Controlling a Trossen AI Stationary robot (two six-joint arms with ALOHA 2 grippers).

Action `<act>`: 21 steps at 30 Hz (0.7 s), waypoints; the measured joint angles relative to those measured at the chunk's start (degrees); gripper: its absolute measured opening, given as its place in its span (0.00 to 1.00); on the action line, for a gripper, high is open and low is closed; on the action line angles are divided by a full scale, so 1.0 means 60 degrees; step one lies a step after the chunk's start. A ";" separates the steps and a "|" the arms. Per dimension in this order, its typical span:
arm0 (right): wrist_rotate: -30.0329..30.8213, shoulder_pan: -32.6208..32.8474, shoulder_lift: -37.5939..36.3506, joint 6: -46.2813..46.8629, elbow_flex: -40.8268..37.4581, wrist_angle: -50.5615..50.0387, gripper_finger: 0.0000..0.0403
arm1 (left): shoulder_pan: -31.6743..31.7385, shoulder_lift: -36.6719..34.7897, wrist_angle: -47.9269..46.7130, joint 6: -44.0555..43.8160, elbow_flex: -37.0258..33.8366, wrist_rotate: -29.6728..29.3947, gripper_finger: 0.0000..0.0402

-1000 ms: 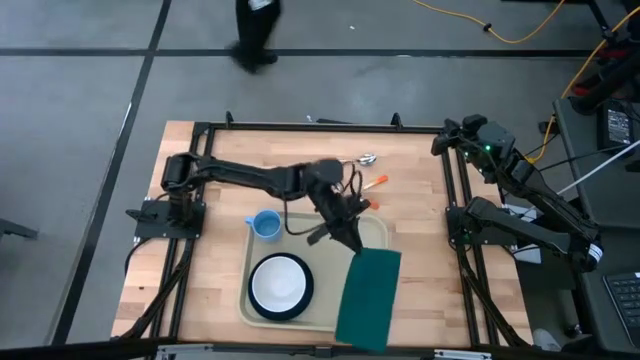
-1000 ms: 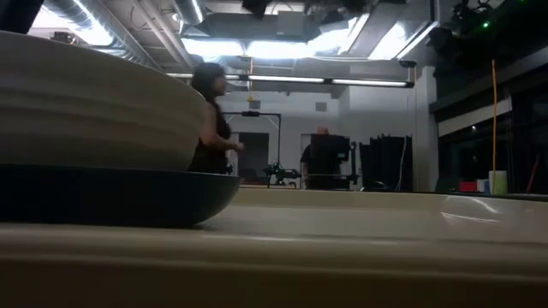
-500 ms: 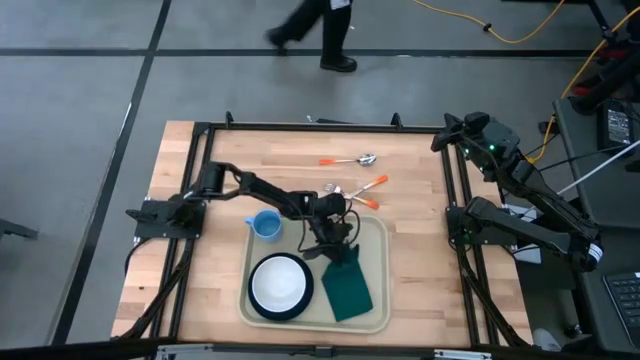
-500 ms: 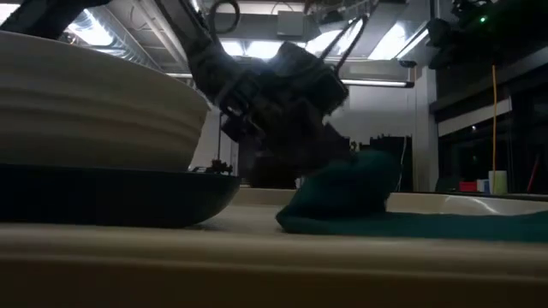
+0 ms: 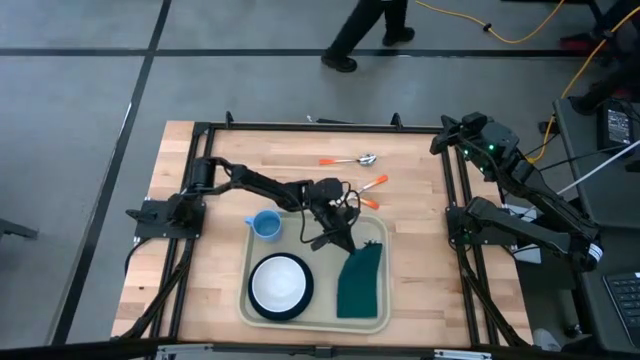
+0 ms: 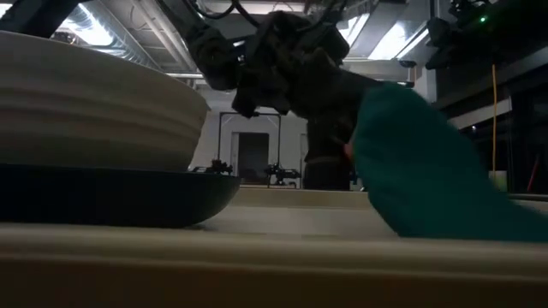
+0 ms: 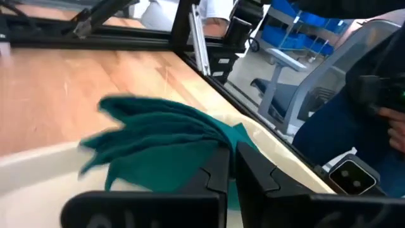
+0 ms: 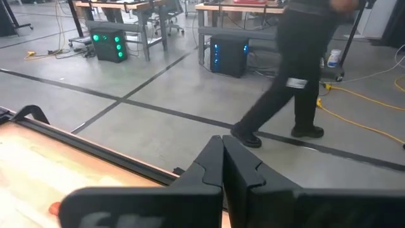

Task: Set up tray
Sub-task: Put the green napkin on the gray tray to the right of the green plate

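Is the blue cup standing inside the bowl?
No, in the high view the blue cup stands at the tray's corner, apart from the bowl.

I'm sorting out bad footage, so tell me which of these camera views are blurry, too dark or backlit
Low view: backlit by ceiling lights, so the bowl and left gripper read as dark shapes. Left wrist view: the green napkin is smeared. Right wrist view: the walking person is blurred. High view: evenly lit and sharp.

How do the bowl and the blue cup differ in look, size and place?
The bowl is white, on a dark plate; the blue cup is light blue. The bowl is much wider than the cup. The bowl sits inside the tray; the cup stands at its far left corner. Both are round and open upward.
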 joint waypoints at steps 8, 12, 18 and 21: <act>0.0003 0.0000 0.0000 -0.0182 0.0000 -0.0004 0.00 | 0.0041 0.0036 -0.0164 0.0156 0.0000 -0.0082 0.01; 0.0003 0.0000 0.0000 -0.0237 0.0000 -0.0004 0.00 | 0.0038 0.0036 -0.0268 0.0296 0.0000 -0.0168 0.01; 0.0005 0.0000 0.0000 -0.0269 0.0000 -0.0007 0.00 | 0.0049 0.0036 -0.0521 0.0547 0.0000 -0.0515 0.01; 0.0006 0.0000 0.0000 -0.0273 0.0000 -0.0007 0.00 | 0.0049 0.0040 -0.0569 0.0542 -0.0007 -0.0567 0.01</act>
